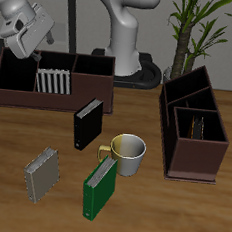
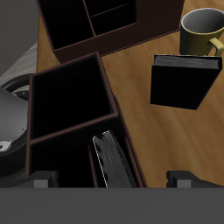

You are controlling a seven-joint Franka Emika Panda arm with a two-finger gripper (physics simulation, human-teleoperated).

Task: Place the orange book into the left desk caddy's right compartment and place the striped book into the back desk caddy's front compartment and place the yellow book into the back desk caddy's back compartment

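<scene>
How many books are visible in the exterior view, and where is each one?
5, unless a caddy wall hides more. Striped book in the back caddy; one book in the other caddy; black book, green book and grey book on the table.

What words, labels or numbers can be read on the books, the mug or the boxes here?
None: no readable text shows in either view.
Black book: plain cover.
Green book: plain cover, blank white panel on its spine.
Mug: no print.
Grey book: only stripes.
</scene>
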